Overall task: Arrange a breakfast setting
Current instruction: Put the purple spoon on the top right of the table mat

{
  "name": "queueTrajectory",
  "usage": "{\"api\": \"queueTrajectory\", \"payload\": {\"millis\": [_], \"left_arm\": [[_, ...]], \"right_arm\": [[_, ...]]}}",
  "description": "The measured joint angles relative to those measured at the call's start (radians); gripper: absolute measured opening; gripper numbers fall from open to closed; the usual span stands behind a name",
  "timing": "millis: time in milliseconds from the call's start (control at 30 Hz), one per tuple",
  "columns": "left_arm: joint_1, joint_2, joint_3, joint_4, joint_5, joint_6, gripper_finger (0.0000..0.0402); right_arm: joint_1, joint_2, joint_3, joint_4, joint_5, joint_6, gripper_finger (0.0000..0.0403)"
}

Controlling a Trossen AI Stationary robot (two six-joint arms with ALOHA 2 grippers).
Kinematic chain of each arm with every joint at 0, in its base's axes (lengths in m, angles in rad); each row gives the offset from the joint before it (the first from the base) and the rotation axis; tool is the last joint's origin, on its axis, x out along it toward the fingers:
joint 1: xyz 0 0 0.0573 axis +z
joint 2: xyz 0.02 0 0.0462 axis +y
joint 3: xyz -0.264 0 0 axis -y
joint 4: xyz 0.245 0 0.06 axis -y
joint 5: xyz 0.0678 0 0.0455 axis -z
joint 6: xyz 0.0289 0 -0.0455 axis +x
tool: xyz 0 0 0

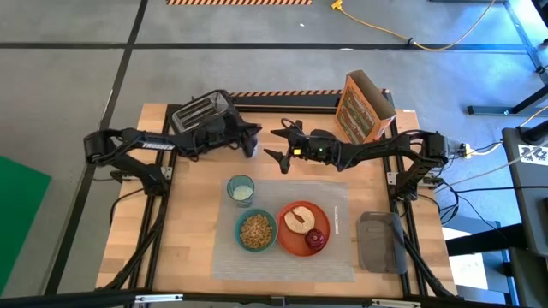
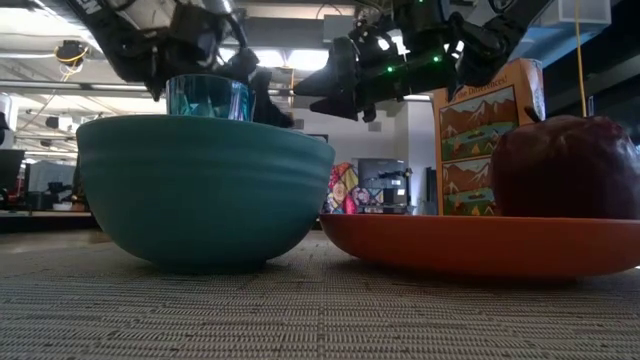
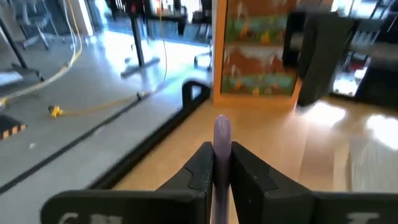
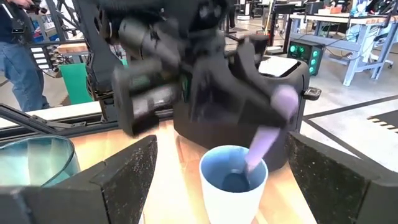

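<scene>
My left gripper (image 1: pixel 248 139) is at the table's far middle, shut on a utensil with a pale purple handle (image 4: pixel 268 127) that reaches down into a small white cup (image 4: pixel 233 180). My right gripper (image 1: pixel 278 147) is open just right of it, and its fingers are above and to the right of the cup without touching it. On the grey placemat (image 1: pixel 338 257) stand a clear greenish glass (image 1: pixel 241 190), a teal bowl (image 1: pixel 256 230) with cereal, and an orange-red plate (image 1: pixel 291 244) carrying toast (image 1: pixel 299 217) and a dark-red apple (image 1: pixel 316 238). My left gripper pinches the utensil's purple handle (image 3: pixel 222 134) between its two fingers, near the handle's upper end, which sticks out past the fingertips. The utensil hangs tilted, and its lower end (image 4: pixel 249 165) is inside the white cup.
A toaster (image 1: pixel 203 111) stands at the far left and a cereal box (image 1: pixel 364 107) at the far right. A grey container (image 1: pixel 379 241) sits right of the placemat. A person (image 4: pixel 18 50) stands in the room beyond the table.
</scene>
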Motion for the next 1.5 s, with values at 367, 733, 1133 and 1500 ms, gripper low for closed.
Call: {"api": "queueTrajectory", "payload": {"millis": [367, 733, 1133, 1500], "left_arm": [[-0.045, -0.25, 0.0, 0.065, 0.068, -0.02, 0.0033], [-0.084, -0.268, 0.115, -0.109, 0.078, -0.126, 0.0031], [-0.084, -0.033, 0.393, -0.481, 0.195, -0.287, 0.0034], [-0.092, 0.181, 0.583, -0.564, 0.335, -0.348, 0.0035]], "right_arm": [[0.015, -0.125, 0.0, -0.097, -0.025, -0.075, 0.0337], [0.15, -0.132, 0.016, -0.335, 0.258, -0.648, 0.0256], [0.258, -0.132, 0.026, -0.435, 0.552, -1.362, 0.0234], [0.276, -0.132, 0.064, -0.488, 0.584, -1.521, 0.0234]]}}
